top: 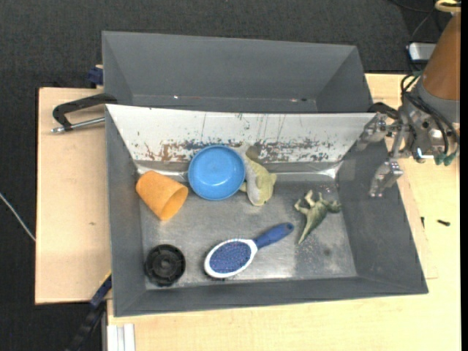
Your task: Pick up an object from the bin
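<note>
Hovering over the smooth grey bin wall [380, 232], the gripper [382, 183], opening unclear, neighbours a spiky green dinosaur [314, 212].

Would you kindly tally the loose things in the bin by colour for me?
Blue: 2, bowl and brush
Orange: 1, cup
Green: 1, toy dinosaur
Pale yellow: 1, crumpled soft thing
Black: 1, round cap
Total: 6

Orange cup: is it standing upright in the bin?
No, the orange cup lies tipped on its side at the left of the bin, next to the blue bowl.
</note>
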Motion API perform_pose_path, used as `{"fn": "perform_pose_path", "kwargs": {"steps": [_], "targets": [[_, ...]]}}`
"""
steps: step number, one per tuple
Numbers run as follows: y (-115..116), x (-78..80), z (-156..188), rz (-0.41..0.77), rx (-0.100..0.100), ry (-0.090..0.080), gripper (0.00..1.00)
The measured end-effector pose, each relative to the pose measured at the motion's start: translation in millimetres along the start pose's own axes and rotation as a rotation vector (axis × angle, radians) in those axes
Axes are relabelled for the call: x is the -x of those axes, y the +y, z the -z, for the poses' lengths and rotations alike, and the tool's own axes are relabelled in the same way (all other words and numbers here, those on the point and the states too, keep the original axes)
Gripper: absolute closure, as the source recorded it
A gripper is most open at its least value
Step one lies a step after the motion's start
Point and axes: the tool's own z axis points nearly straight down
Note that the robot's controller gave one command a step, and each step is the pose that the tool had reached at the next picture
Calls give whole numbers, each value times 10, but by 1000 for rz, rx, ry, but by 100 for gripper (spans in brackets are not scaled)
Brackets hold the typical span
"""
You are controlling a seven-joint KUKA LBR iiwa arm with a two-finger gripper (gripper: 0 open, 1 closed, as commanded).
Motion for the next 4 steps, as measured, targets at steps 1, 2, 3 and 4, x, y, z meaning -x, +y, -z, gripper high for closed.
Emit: {"fn": "perform_pose_path", "kwargs": {"steps": [1,2,3,4], "targets": [[800,-265,-1668,517,1,-1,0],[791,-249,-1644,516,-2,-7,100],[706,-195,10,621,-9,-19,100],[825,-121,-1152,512,2,0,100]]}}
